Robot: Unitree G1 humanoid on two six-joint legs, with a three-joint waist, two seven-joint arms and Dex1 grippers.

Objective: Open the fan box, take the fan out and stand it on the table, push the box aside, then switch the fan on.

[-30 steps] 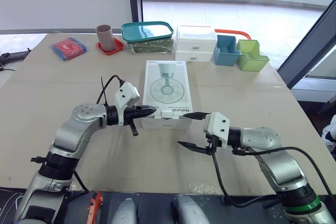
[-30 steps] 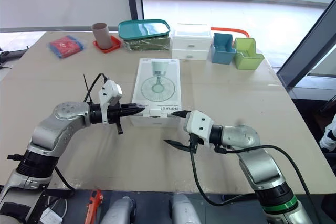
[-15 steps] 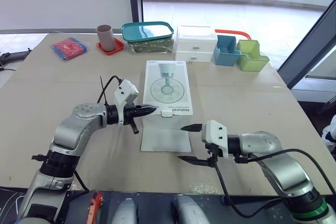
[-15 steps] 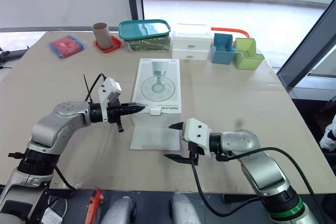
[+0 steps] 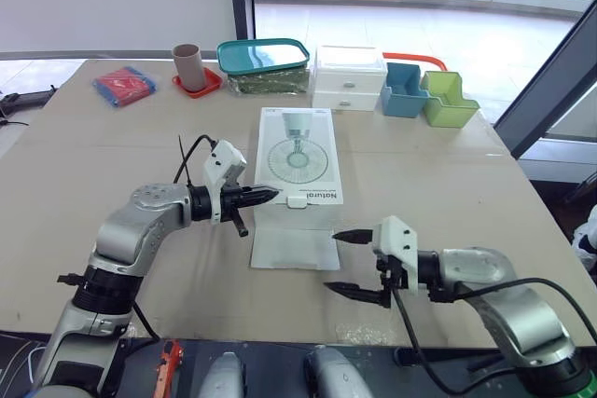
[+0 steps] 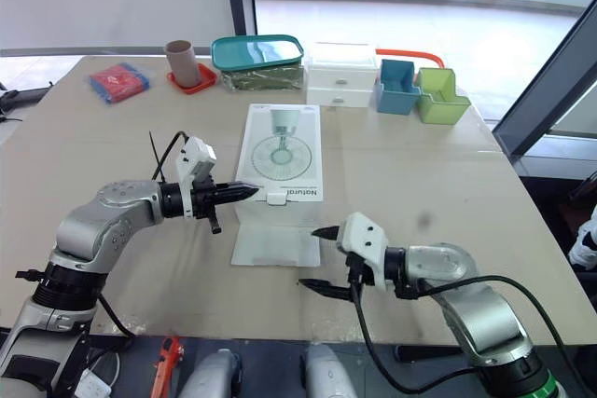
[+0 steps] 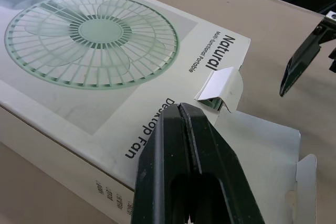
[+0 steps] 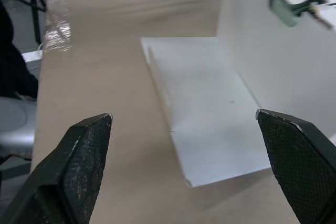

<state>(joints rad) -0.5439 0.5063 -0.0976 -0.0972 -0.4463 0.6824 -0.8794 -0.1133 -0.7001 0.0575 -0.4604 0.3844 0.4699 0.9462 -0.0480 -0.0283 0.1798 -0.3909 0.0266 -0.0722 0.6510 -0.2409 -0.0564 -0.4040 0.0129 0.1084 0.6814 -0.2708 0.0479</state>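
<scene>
The fan box [image 5: 298, 160] lies flat near the middle of the table [image 5: 448, 184], printed face up, with its near end toward the robot. Compared with the picture of a second ago, the end flap [image 5: 294, 249] is no longer closed against that end: it is now folded down and lies flat on the table in front of the box. Its tuck tab [image 7: 220, 85] is seen released and standing up at the top edge. The right gripper [image 5: 330, 260], which was at the flap a second ago, is now drawn back toward the robot and to the right. It is clear of the flap, its fingers are spread wide and nothing is held between them. The left gripper [image 5: 270, 195] is unchanged in place, its fingers pressed together on nothing and their tips at the left front corner of the box (contact with the cardboard cannot be confirmed). The opening step is therefore judged to be largely done. The fan is not seen and is presumed to be inside the box. In the right wrist view the opened end appears as a plain white wall, so an inner panel may remain to be cleared. Removal of the fan is judged to be the next stage.
</scene>
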